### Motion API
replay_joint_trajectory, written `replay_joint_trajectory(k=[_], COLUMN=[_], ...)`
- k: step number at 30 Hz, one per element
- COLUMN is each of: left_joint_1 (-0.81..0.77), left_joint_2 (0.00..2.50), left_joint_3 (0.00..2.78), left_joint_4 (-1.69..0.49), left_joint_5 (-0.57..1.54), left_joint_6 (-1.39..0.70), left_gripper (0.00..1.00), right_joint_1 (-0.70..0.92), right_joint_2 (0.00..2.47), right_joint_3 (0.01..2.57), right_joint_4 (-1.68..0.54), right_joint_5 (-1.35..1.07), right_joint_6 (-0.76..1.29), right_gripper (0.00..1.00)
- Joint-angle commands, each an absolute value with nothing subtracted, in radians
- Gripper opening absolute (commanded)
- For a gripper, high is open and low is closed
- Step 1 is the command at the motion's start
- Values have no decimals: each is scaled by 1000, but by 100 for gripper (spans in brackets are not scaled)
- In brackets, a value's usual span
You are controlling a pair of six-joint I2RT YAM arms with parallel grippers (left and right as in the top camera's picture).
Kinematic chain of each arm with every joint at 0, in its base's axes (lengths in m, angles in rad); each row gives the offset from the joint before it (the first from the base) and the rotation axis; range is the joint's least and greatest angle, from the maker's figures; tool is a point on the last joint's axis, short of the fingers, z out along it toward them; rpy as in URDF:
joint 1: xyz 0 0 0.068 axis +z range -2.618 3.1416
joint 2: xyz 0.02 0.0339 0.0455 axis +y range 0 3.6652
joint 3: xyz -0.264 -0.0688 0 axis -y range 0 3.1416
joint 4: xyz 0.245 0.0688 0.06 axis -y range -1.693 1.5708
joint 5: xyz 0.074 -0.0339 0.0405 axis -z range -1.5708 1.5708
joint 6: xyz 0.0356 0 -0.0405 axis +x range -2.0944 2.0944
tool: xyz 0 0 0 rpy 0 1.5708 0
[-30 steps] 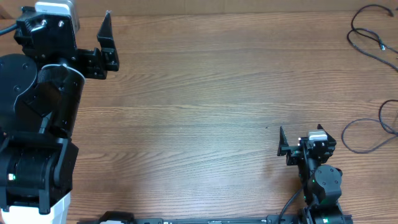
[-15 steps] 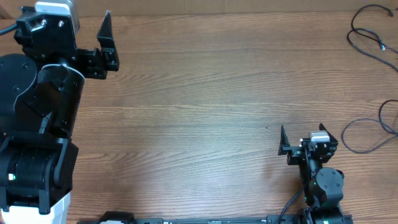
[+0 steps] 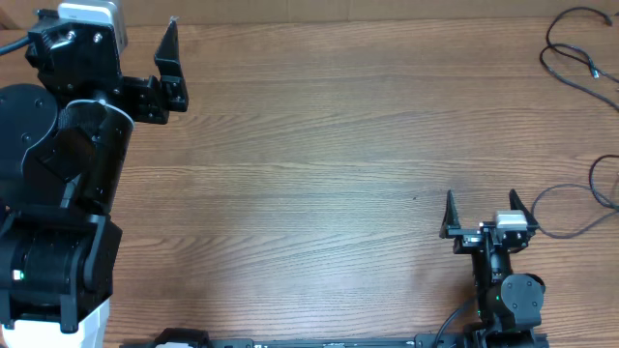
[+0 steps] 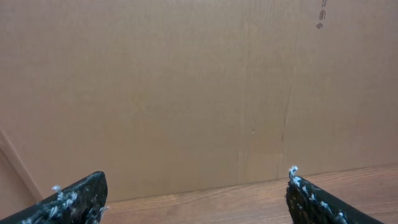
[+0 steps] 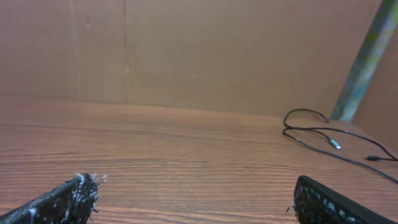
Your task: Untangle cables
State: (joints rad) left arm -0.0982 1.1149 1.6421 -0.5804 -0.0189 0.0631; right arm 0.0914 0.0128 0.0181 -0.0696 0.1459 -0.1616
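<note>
Two thin black cables (image 3: pixel 593 70) lie along the right edge of the counter (image 3: pixel 319 174), well apart from the left arm. From overhead, one sprawls in loose curves at about 1 o'clock near the back corner, showing a small pale plug end. The other makes an open loop (image 3: pixel 535 211) at about 3 o'clock, near the right fingers (image 3: pixel 449 215) and just to their right. Both strands run off the picture's right edge, so I cannot tell whether they cross there.

The right fingers are spread wide with nothing between them, and the wrist view looks toward the far cable at roughly 2 o'clock. The left fingers (image 4: pixel 74 198) are also spread wide and bare, parked at 10 o'clock and facing a cardboard wall (image 4: pixel 199 81).

These wires should handle as very light and limp. They will probably hold no shape when lifted, drag their slack along, and slide easily on the smooth wood. Being so thin and flat against the counter, they call for a low, square pinch. The best hold is likely a free straight run just behind a plug, or the crest of the near loop, away from any crossing.
</note>
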Motion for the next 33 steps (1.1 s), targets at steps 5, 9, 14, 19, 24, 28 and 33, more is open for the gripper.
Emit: replay_joint_trajectory(k=[5,9,14,19,24,28,33], left_joint_1=[-99,-99,-99,-99,-100,-100,-100], left_joint_2=[1116,1116,1116,1122,1135,1141,1144], left_joint_3=[1638,1638,1638,1638,1638,1638,1638], left_joint_4=[-575,-575,-574,-571,-565,-590,-528], left_joint_5=[-3,-3,-2,0,2,5,-10], left_joint_6=[83,83,82,83,82,82,83], left_gripper=[91,91,95,100,100,100,100], right_joint_1=[73,77,77,77,77,77,77], right_joint_2=[3,3,3,3,3,3,3], right_joint_3=[9,9,9,9,9,9,9], right_joint_4=[-66,-66,-66,-66,-66,-66,-66], right_joint_5=[157,157,157,157,157,157,157], right_joint_6=[-157,-157,-157,-157,-157,-157,-157], right_gripper=[100,100,100,100,100,100,100])
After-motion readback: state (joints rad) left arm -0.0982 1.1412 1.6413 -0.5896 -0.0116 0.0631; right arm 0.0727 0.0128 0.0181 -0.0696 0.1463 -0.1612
